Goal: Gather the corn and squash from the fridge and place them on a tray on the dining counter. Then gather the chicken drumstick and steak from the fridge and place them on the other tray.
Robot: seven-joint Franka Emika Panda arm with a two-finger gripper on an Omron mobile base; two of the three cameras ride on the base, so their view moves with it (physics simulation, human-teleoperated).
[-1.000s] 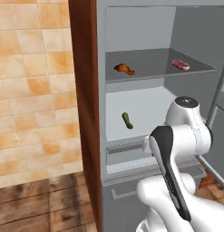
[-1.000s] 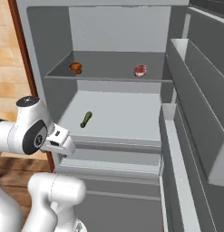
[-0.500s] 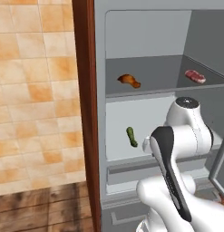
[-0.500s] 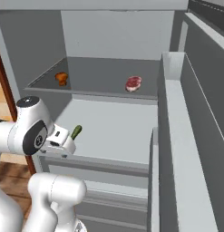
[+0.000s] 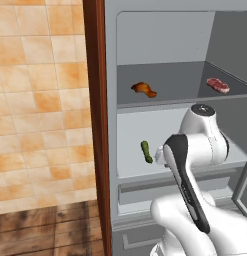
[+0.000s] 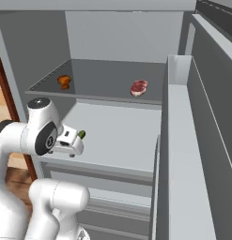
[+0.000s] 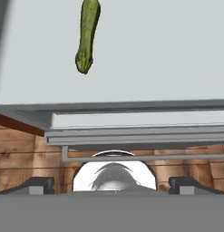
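My open hand at the fridge's lower shelf, squash ahead.

Earlier the whole picture shifted, so the base moved closer and the fridge [image 5: 111, 150] looms larger. My gripper [image 7: 111, 183] has its fingers spread wide, holding nothing, at the front edge of the lower shelf [image 6: 122, 140]. The green squash [image 7: 87, 35] lies near that shelf's left edge. On the upper shelf [image 5: 180, 87] the chicken drumstick [image 5: 144, 89] sits left, the steak [image 5: 217, 85] right. I can read no labels or writing.
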